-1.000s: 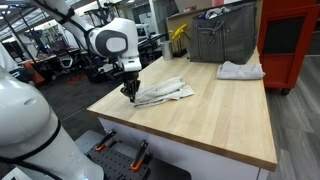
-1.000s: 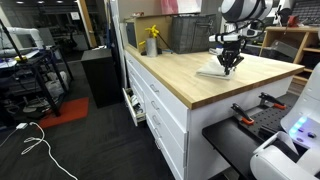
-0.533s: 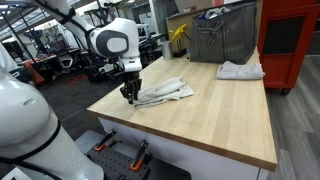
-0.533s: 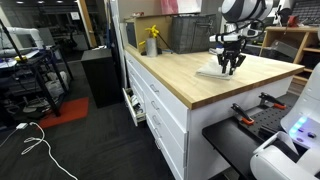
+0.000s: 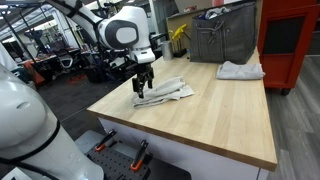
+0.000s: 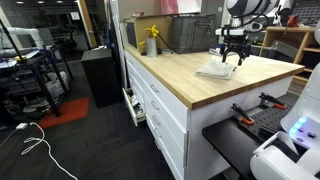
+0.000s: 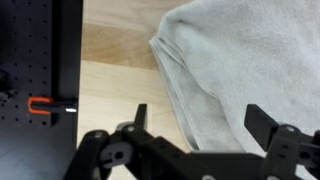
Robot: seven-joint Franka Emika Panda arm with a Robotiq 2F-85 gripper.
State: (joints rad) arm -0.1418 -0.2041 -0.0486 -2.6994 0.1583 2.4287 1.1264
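A folded whitish towel (image 5: 164,93) lies near one corner of the wooden tabletop (image 5: 210,105); it also shows in the other exterior view as the towel (image 6: 216,70). My gripper (image 5: 143,86) hangs just above the towel's edge, open and holding nothing, also seen as the gripper (image 6: 232,57). In the wrist view the gripper (image 7: 200,118) has its two fingers spread wide over the towel (image 7: 240,60), one fingertip (image 7: 140,114) above bare wood beside the fold.
A second folded cloth (image 5: 241,71) lies at the far side of the table. A grey bin (image 5: 222,36) and a yellow flower in a silver cup (image 5: 179,38) stand at the back. A red cabinet (image 5: 290,40) is beside the table. Drawers (image 6: 160,110) front the bench.
The gripper has opened, letting go of the towel's edge, and risen a little above it. The towel stays flat on the table.
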